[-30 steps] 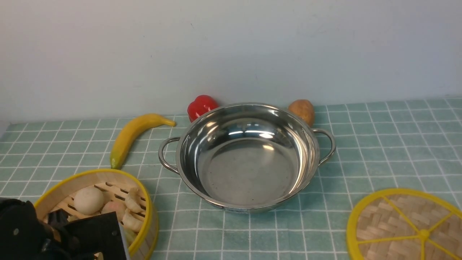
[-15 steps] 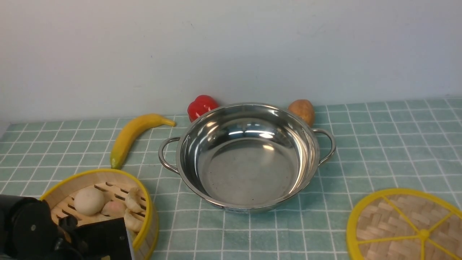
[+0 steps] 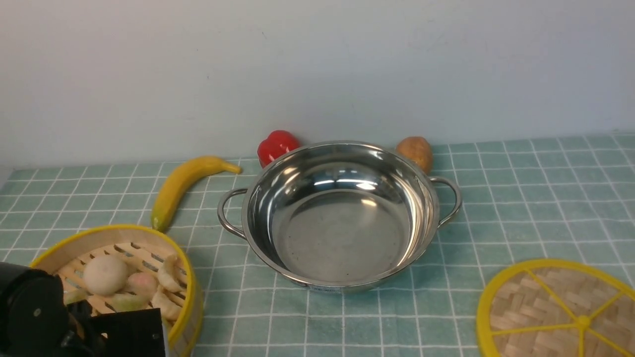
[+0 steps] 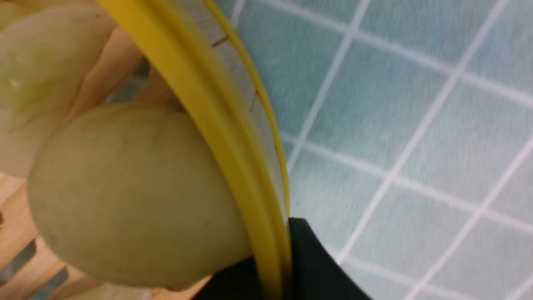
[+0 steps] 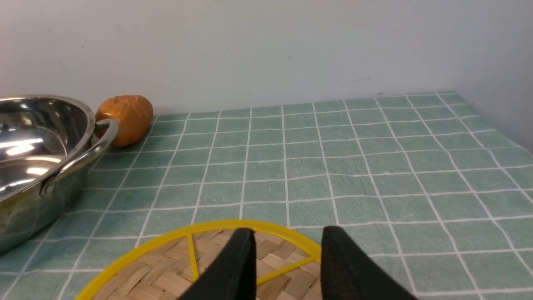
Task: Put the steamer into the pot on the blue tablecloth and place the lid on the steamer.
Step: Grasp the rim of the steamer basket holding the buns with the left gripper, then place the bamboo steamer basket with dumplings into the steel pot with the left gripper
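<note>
The steamer point(image 3: 130, 237), a yellow-rimmed bamboo basket with pale toy buns in it, sits at the front left of the blue tablecloth point(image 3: 521, 198). My left gripper point(image 4: 275, 271) is shut on its near rim, one black finger inside against a bun and the other outside. The empty steel pot point(image 3: 342, 238) stands in the middle, apart from the steamer. At the front right the flat woven lid point(image 3: 560, 312) lies on the cloth. My right gripper point(image 5: 285, 237) is held part open, nearly level, high above the table and short of the lid's point(image 5: 166, 271) far edge, and holds nothing.
A banana point(image 3: 181, 186) lies behind the steamer, left of the pot. A red pepper point(image 3: 275, 145) and a brown potato point(image 3: 415, 151) sit behind the pot against the wall. Open cloth stretches to the right of the pot.
My left gripper has shut on the steamer's rim. The steamer has shifted a little to the left and its buns have moved with it. The right side is unchanged.
</note>
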